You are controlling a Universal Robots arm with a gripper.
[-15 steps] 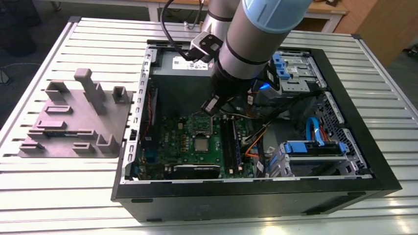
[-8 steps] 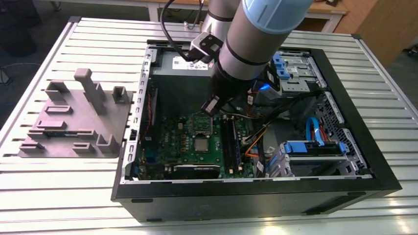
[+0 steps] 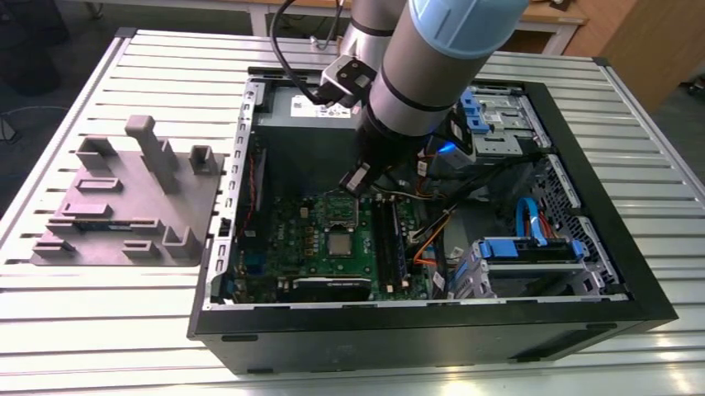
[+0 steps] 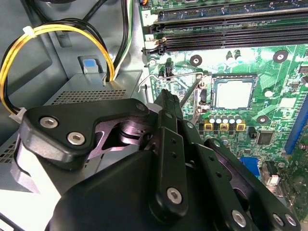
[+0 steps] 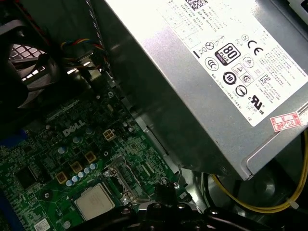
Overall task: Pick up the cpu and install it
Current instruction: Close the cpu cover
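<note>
Gripper (image 3: 355, 179) hanging above the green motherboard (image 3: 303, 239) inside the open computer case (image 3: 573, 148), its fingers fully shut, nothing visibly held, cpu (image 3: 338, 243) (image 4: 234, 93) (image 5: 94, 201) seated in its socket just below, grey power supply (image 5: 216, 82) beside

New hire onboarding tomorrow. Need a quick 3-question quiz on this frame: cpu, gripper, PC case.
1. True or false: the cpu lies in the motherboard socket.
2. What does the gripper hang over? A) grey fixture plate B) open PC case C) bare table
3. Fill in: the yellow cables run beside the grey ____ supply.

Key:
1. True
2. B: it hangs inside the case, above the motherboard
3. power
</note>
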